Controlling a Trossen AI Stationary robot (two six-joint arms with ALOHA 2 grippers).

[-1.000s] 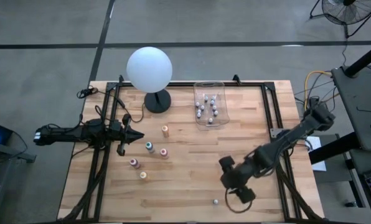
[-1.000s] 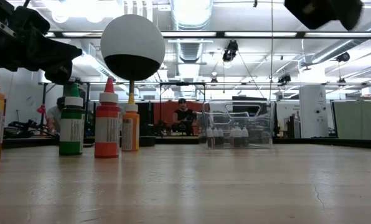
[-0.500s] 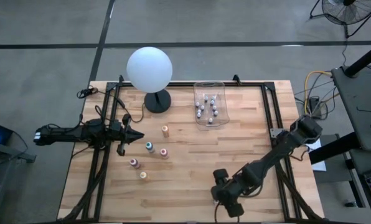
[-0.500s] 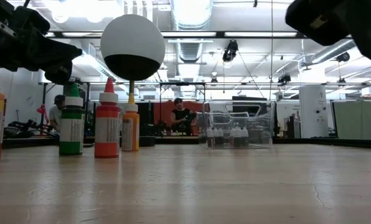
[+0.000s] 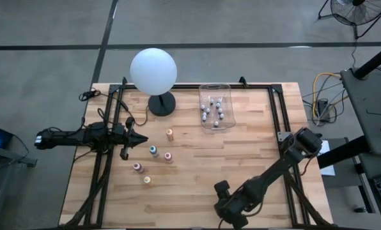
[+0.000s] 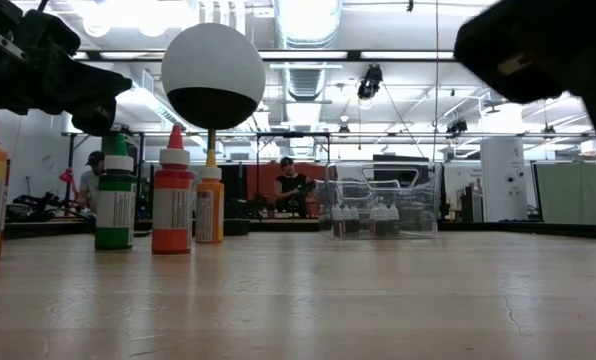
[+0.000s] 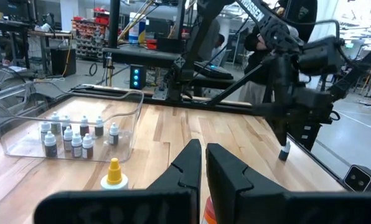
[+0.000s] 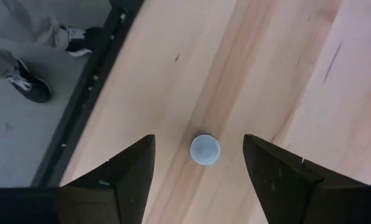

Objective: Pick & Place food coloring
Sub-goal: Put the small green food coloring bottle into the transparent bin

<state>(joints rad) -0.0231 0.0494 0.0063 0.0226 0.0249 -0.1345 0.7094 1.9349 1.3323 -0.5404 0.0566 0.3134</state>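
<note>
High view: the clear bin (image 5: 215, 107) stands at the far middle of the wooden surface (image 5: 254, 147), beside the white globe lamp (image 5: 153, 70), and already holds a cluster of small dark-and-white food coloring bottles (image 5: 211, 110). Five larger coloured bottles stand loose on the surface between the lamp and the near edge: an orange one (image 5: 169, 134), a teal one (image 5: 153, 151), a pink one (image 5: 168, 156), another pink one (image 5: 138, 167) and a yellow one (image 5: 147, 180). The right pincer (image 5: 232, 214) hangs over the near edge of the surface. Right wrist view: one small bottle (image 8: 205, 149) stands upright on the wood directly below, its white cap centred between the two dark fingers (image 8: 129, 171), which stand wide on either side without touching it. Nothing is held. The left pincer (image 5: 134, 138) waits at the left side of the surface, near the coloured bottles, with its fingers (image 7: 188, 163) pressed together and empty. Judged from this layout, the task is partly complete: roughly a dozen small bottles appear to be in the bin, though the exact count cannot be told. The small bottle under the right pincer and the five coloured bottles are not yet placed. The step in hand appears to be the descent onto the small bottle ahead of a grasp.
</note>
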